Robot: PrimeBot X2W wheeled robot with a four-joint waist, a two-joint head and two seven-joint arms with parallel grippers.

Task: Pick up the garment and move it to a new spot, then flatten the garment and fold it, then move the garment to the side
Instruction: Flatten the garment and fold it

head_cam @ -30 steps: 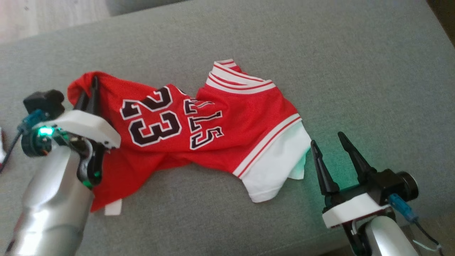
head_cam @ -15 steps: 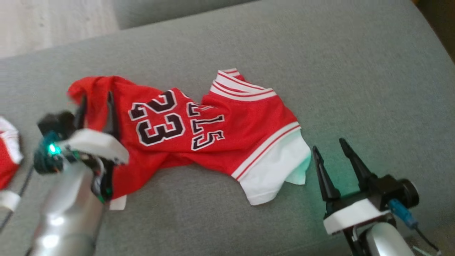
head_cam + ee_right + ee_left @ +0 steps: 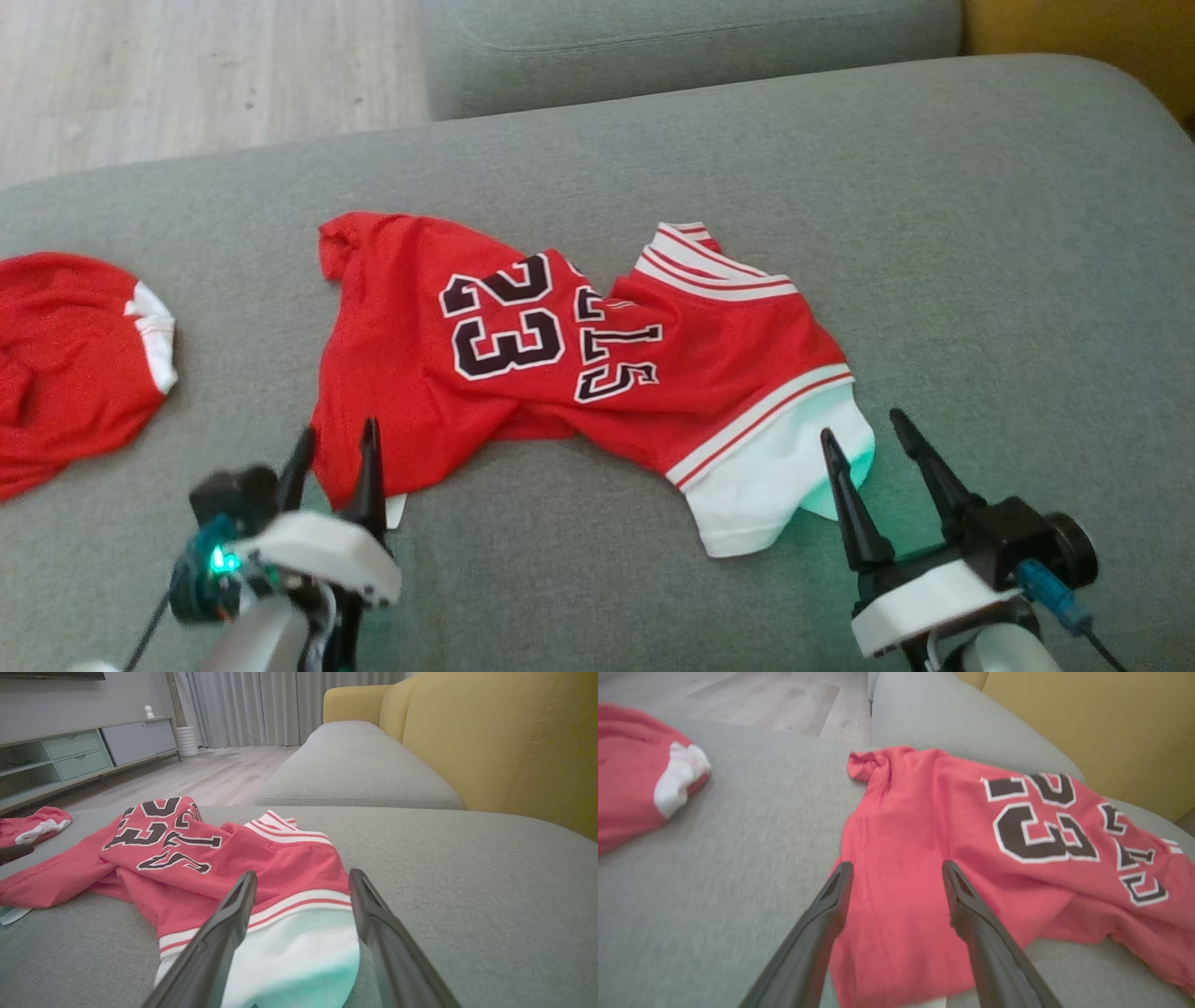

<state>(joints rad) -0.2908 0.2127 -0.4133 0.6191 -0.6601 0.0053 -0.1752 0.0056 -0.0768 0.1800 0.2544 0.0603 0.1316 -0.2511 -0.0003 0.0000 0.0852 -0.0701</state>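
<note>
Both apart, left gripper and right gripper flank garment; right-wrist view adds cabinet.

The left gripper has its two dark fingers spread apart over the near edge of a red jersey with a black "23". The jersey lies crumpled on the grey sofa cushion. The picture is blurred, so the tips perhaps touch the cloth. A second red garment with white trim lies well apart.
</note>
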